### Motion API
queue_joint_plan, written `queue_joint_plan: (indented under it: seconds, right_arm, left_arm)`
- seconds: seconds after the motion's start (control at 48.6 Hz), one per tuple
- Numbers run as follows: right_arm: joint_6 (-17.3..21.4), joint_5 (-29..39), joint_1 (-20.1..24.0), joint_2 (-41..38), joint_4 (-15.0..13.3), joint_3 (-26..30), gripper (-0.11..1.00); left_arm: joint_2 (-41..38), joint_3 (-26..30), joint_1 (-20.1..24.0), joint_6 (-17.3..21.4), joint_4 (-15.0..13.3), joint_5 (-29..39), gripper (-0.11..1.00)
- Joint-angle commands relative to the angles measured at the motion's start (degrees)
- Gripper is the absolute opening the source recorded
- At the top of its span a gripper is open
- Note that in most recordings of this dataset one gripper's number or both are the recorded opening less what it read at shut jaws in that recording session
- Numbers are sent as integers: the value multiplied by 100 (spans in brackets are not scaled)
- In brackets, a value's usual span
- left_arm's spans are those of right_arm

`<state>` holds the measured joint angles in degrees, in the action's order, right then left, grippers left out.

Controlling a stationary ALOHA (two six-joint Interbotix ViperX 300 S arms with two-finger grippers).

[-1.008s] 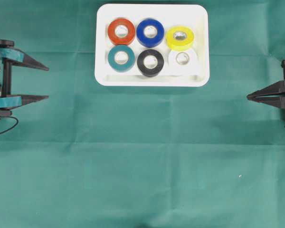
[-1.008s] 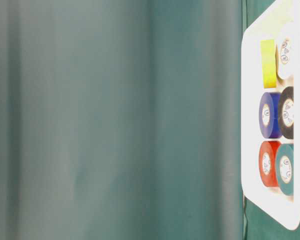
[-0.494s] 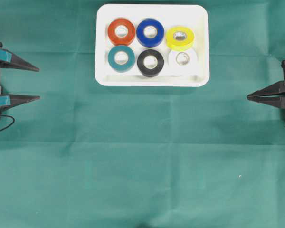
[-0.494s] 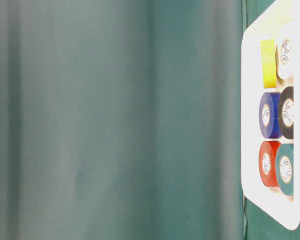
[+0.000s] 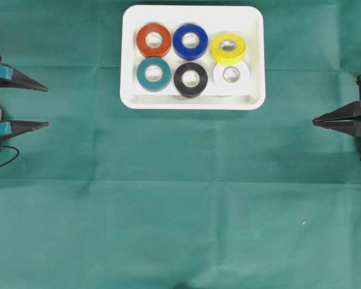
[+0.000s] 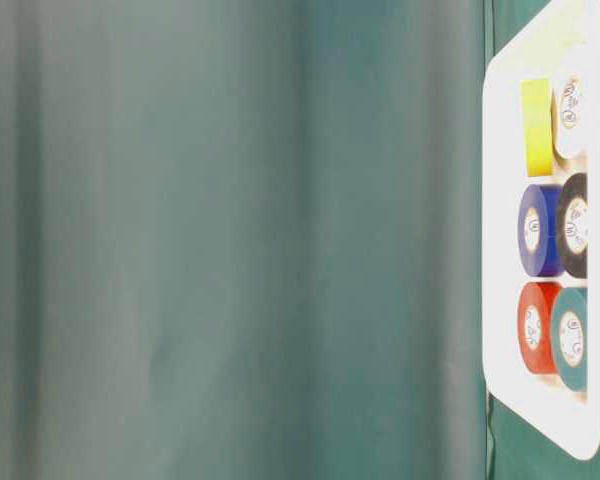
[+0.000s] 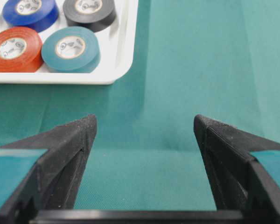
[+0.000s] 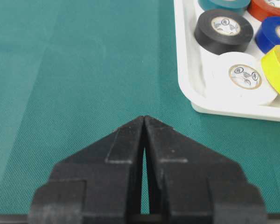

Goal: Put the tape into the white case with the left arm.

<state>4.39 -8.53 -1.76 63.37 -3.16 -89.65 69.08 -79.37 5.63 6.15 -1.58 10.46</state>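
Where the white case [image 5: 192, 102] sits at the far middle of the desk [image 5: 180, 198], six rolls of tape lie flat inside it in two rows of three: red tape [image 5: 153, 40], blue tape [image 5: 190, 40] and yellow tape [image 5: 228, 48] in the far row, teal tape [image 5: 154, 73], black tape [image 5: 191, 79] and white tape [image 5: 231, 74] in the near row. Each roll is a smooth, glossy ring around a pale cardboard core. The cores carry small round printed marks, too small to read. The yellow roll leans a little on the white one beside it. The case is shallow, of smooth white plastic, rectangular with rounded corners and a raised rim. A green cloth with a fine weave and faint fold creases covers the desk.

The left claw [image 5: 47, 106] hangs at the left edge of the overhead view, well apart from the case, its two pointed black fingers spread wide with nothing between them. Teal patches wrap the fingers near their bases, and the tips look rough and grainy in the left wrist view [image 7: 144, 122]. The right claw [image 5: 314, 122] sits at the right edge, also well apart from the case, its plain matt black fingers pressed together to one point, pinching nothing.
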Motion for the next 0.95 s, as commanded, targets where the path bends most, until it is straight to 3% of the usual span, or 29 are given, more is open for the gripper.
queue_joint_plan:
  seconds: [0.0, 0.226, 0.617, 0.925]
  right_arm:
    - [0, -35, -18, -35, 0, 62, -9]
    - [9, -35, -26, -35, 0, 62, -9]
    - [9, -53, -26, -35, 0, 53, -9]
    - [9, -53, -26, -35, 0, 53, -9]
  left_arm:
    - [88, 26, -9, -18, -9, -70, 84]
    - [413, -53, -9, -18, -9, -105, 84]
    - [413, -299, -9, -18, -9, -835, 83]
    - [413, -387, -9, -18, -9, -923, 83]
